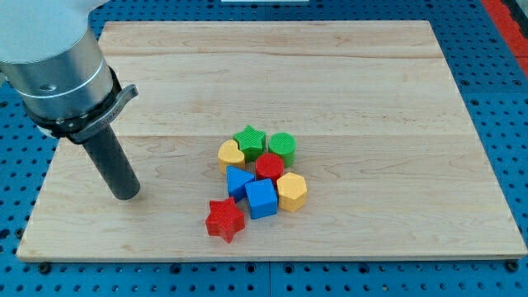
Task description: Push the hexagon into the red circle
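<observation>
The scene is seen from a single raised view, tilted downward from the near side. The whole pale wooden counter [346,91] is framed at middling range, with blue perforated board [16,206] seen around its edges.

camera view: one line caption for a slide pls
My tip rests far left of the cluster, where the yellow hexagon sits beside the red circle.

Eight small coloured blocks sit on the pale wooden worktop [346,74]: two red, two green, two blue, two yellow. By shape, there are two stars, one red [224,219] and one green [248,141].
</observation>
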Controlling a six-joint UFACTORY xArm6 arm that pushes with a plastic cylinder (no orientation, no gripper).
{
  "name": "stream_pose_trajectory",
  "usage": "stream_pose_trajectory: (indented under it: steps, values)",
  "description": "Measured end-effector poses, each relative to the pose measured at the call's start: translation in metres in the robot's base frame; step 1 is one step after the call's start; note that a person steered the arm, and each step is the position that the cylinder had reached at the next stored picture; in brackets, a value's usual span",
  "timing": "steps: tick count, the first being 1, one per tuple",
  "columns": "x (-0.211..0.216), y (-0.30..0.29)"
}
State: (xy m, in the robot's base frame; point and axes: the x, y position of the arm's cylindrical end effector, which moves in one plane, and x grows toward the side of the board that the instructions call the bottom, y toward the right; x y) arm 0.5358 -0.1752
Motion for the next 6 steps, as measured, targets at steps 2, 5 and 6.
stream_pose_trajectory:
  steps: [2, 5, 6]
  values:
    - [0.043, -0.021]
    - [0.056, 0.249]
    - [0.023, 0.232]
